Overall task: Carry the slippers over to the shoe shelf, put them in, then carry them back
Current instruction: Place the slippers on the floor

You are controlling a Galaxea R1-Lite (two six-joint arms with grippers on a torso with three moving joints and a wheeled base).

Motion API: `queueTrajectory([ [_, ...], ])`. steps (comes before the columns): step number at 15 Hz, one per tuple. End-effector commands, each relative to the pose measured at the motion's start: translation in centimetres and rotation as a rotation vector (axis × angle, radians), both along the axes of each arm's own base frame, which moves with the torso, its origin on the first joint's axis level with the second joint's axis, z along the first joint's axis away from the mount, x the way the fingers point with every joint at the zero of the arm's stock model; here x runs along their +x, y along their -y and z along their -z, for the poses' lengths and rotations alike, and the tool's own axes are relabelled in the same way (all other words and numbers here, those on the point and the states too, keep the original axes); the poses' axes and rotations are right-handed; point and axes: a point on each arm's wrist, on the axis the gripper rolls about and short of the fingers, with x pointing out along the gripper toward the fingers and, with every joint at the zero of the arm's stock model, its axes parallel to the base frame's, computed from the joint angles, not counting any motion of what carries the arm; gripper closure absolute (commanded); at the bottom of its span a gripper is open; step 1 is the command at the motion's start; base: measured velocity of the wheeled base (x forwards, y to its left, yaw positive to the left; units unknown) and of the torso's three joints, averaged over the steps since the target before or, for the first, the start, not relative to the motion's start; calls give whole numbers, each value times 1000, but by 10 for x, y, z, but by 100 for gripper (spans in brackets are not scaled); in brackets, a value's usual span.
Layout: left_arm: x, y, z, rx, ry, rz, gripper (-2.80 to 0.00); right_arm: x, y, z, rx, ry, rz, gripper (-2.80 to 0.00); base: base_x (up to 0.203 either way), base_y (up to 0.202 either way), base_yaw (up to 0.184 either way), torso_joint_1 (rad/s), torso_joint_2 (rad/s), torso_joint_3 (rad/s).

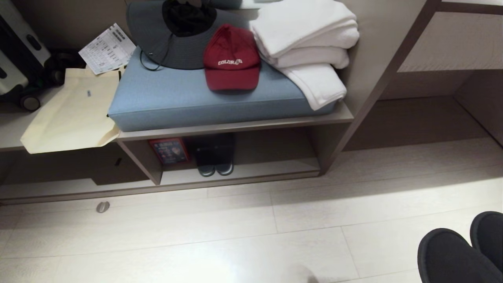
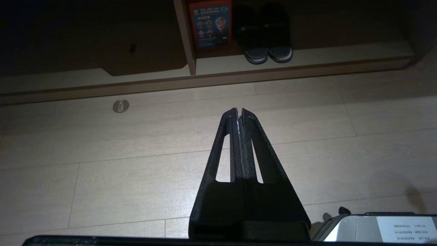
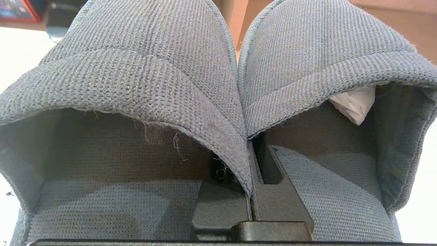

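Right wrist view: the right gripper (image 3: pixel 251 191) is clenched on the touching inner walls of the slippers (image 3: pixel 218 68), one finger inside each opening, toes pointing away from the wrist. Two slippers, grey-blue, side by side; a scrap of white paper (image 3: pixel 355 102) sits inside one.

Head view: the same pair shows only as dark rounded toes at the lower right corner (image 1: pixel 459 251), above the floor (image 1: pixel 235 236) and well apart from the shoe shelf (image 1: pixel 235 127). The shelf lies ahead and to the robot's left of the held pair. Its long axis runs across the view; the slippers' long axis points roughly toward it.

Left gripper (image 2: pixel 239 112): fingers pressed together, holding nothing, hanging over the floor facing the shelf. It is probably nearer the cubby, but the right arm carries the load.

Count:
- dark slippers (image 1: pixel 215 157) already in the cubby: two
- red card (image 1: pixel 169 150) beside them: one
- free cubby space lies to their right, as far as the shadow lets me judge

On the blue cushion (image 1: pixel 177 98):
- red cap (image 1: pixel 232 59): one
- grey hat (image 1: pixel 173 35): one
- white towels (image 1: pixel 306 43): one stack
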Motion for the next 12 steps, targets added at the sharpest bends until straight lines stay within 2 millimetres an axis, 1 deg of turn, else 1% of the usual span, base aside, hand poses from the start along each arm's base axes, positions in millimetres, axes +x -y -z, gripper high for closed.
queueTrajectory([
  [1,0,0,0,0,-1,0,0,0,0,0,-1,0,-1,0,0,0,0,-1,-1,203],
  [12,0,0,0,0,-1,-1,0,0,0,0,4,0,-2,0,0,0,0,5,1,203],
])
